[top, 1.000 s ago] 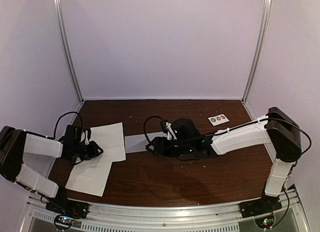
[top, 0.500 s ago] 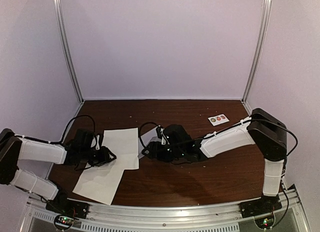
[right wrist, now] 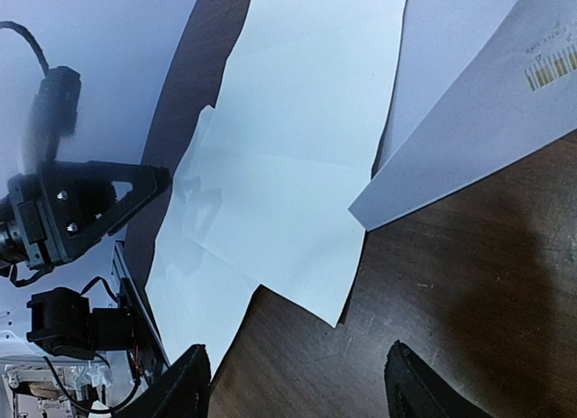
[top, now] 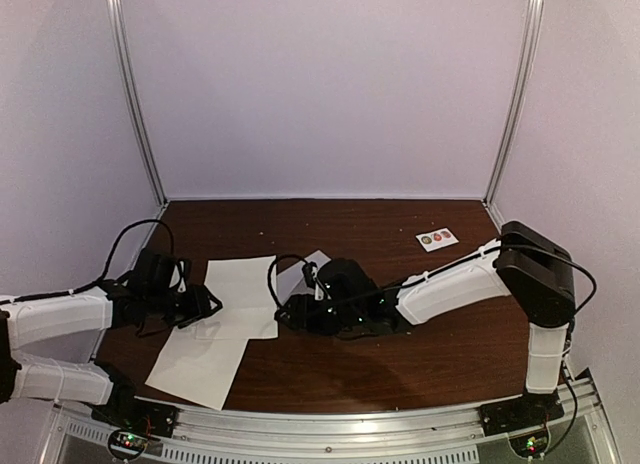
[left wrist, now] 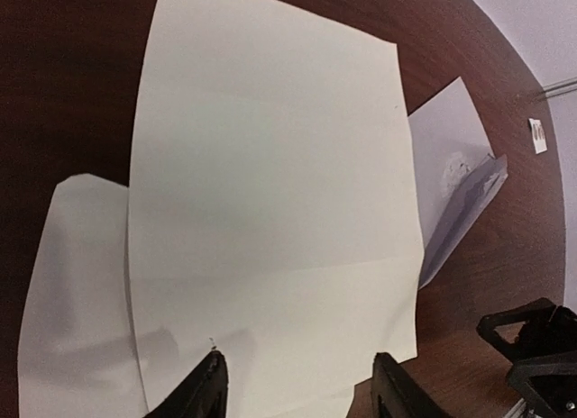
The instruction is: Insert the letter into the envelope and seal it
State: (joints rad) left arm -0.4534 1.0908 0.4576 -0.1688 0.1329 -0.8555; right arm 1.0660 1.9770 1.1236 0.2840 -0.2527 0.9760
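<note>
Since the pale grey-white paper envelope with pointed flap point(left wrist: 455, 179) lies loose, one part standing up, on the dark brown wooden surface point(top: 400, 364), between the two arms and meeting the right edge of the upper plain white paper sheet point(left wrist: 270, 166) (presumably the letter), nothing pins it. Left pincer point(left wrist: 297, 382): jaws apart, empty, over one edge of that sheet. Right pincer point(right wrist: 297, 382): jaws apart, empty, low over bare surface beside the sheet's corner. Hazards, as judged: envelope skating away when nudged; unfolded sheet too broad for the mouth; second white sheet point(left wrist: 77, 301), overlapped beneath, dragged along; flap creased.
</note>
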